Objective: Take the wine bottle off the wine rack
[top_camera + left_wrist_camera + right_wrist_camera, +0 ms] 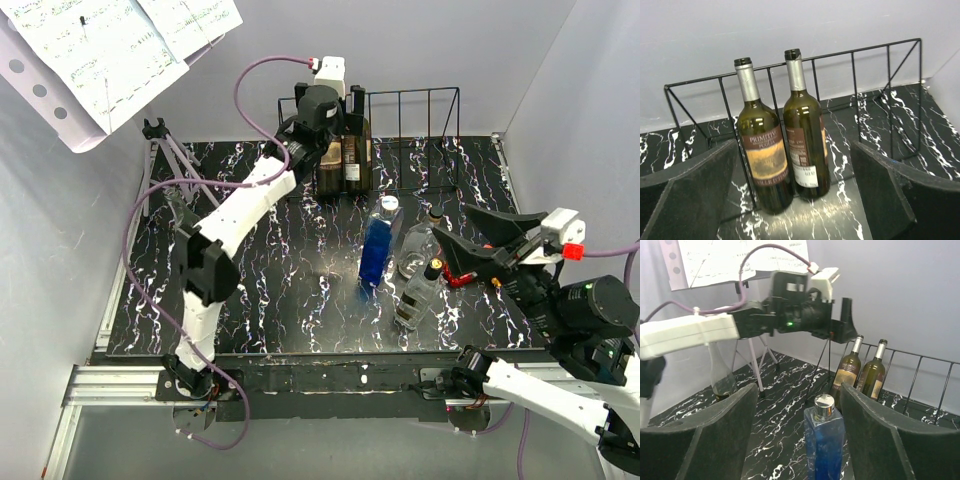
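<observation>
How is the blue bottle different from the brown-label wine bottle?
The blue bottle is blue; the wine bottle is dark green. The blue bottle stands on the table, the wine bottle in the rack. The blue bottle's neck is short, the wine bottle's long. Both stand upright.

- The wine rack [405, 125] stands at the far edge of the table [280, 300], along the back wall.
- In its left end, the left wine bottle [765, 155] stands upright just beside the right wine bottle [807, 145].
- My left gripper [794, 165] hangs before that pair, one finger out to each side, touching neither.
- Mid-table, before the rack, stands the square bottle [377, 245]. The round bottle [418, 245] is just to its right, and the near bottle [415, 295] stands before that one.
- My right gripper [799, 405] sits to the right of those three, fingers spread, with the square bottle ahead between them.
- The music stand [170, 160] occupies the far left corner, and the flask [720, 375] sits on the table beside its legs.
</observation>
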Available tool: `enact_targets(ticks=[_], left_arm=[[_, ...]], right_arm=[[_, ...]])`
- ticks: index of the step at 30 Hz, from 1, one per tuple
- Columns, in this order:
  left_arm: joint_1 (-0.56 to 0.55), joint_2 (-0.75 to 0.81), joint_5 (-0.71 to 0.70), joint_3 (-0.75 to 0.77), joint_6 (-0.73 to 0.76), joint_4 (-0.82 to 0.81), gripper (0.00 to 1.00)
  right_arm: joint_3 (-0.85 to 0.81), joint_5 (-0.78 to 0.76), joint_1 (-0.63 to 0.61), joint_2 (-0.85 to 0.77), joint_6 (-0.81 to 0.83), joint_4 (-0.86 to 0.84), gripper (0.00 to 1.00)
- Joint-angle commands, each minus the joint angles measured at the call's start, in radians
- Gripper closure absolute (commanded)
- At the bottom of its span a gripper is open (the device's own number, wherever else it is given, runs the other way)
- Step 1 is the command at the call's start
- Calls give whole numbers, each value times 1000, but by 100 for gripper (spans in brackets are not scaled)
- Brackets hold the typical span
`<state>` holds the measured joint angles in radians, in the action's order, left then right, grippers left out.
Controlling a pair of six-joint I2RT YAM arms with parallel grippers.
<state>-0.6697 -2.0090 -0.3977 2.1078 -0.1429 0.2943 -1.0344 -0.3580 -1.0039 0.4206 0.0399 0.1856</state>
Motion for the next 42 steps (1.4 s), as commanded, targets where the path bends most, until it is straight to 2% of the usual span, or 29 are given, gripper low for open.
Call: enact_targets(ticks=[1,4,10,13,19,28,42], left_arm=[[64,-144,89,202,12,62,5],[108,-243,89,294,-3,36,8],[171,-313,152,238,-32,-181,12],[194,-364,239,264,-67,-211,14],[196,-433,309,296,-37,-276,17],[203,-513,247,327,14,-402,24],[208,-597,267,359,74,-492,31]], right_arm=[[-47,17,-6,40,-21,6,26],[-36,31,-6,40,-32,0,27],[-52,53,-6,41,-66,26,27],[-64,51,-6,49,-69,44,27],[-52,34,-7,58,-58,26,27],[-62,39,-6,90,-54,29,27],[-62,5,-6,167,12,-50,27]])
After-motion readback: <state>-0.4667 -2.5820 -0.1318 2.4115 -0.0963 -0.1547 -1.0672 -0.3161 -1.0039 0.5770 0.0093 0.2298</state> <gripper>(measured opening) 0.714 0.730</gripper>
